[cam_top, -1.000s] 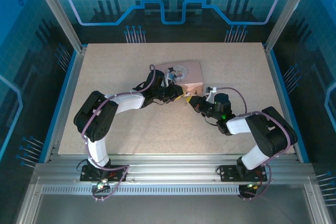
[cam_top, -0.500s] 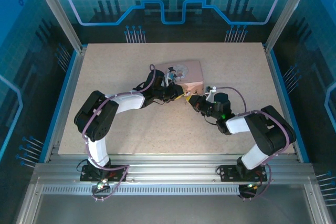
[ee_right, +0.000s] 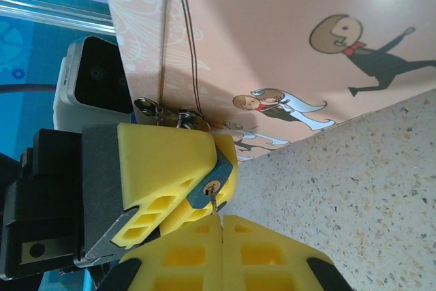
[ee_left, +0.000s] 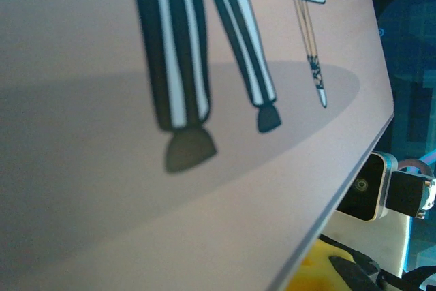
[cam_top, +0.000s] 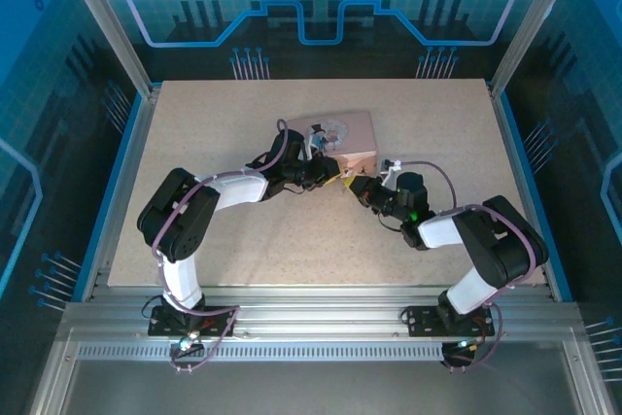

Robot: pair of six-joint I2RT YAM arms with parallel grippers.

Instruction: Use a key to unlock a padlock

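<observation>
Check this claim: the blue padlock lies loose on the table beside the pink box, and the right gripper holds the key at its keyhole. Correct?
No: the padlock is not loose on the table; the left gripper clamps it, as the right wrist view shows. It is beside the pink box, and the right gripper holds the key at its keyhole.

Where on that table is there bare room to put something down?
Bare table runs along the whole far edge behind the pink box, and in the near middle between the two arms. Crowded: the box's near edge, where left gripper and right gripper meet at padlock and key.
</observation>
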